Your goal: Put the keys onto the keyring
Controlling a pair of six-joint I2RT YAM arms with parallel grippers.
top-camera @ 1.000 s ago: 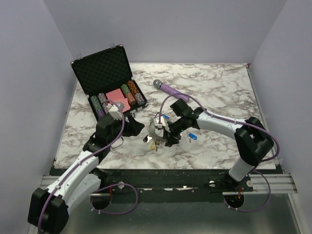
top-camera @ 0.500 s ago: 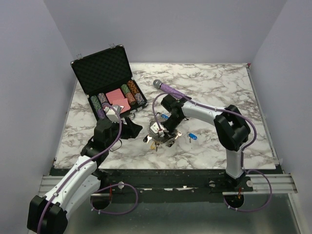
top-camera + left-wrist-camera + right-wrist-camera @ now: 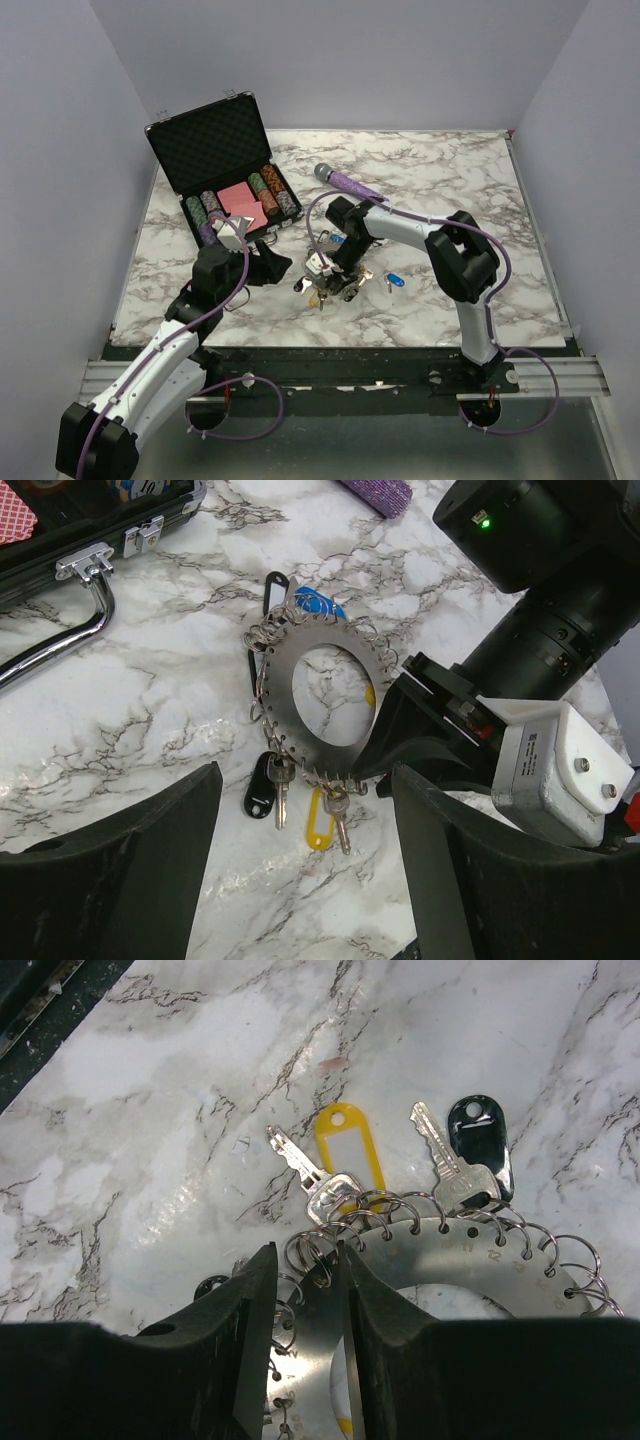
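The right gripper descended onto the rim of the keyring and narrowed its jaws; its arm folded inward.

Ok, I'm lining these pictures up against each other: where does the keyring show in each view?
Top external: the keyring sits small, just below the picture's middle.
Left wrist: it lies flat at the centre.
Right wrist: it runs along the bottom edge, from centre to right.
Shared landmark: the yellow tag lying at its rim.
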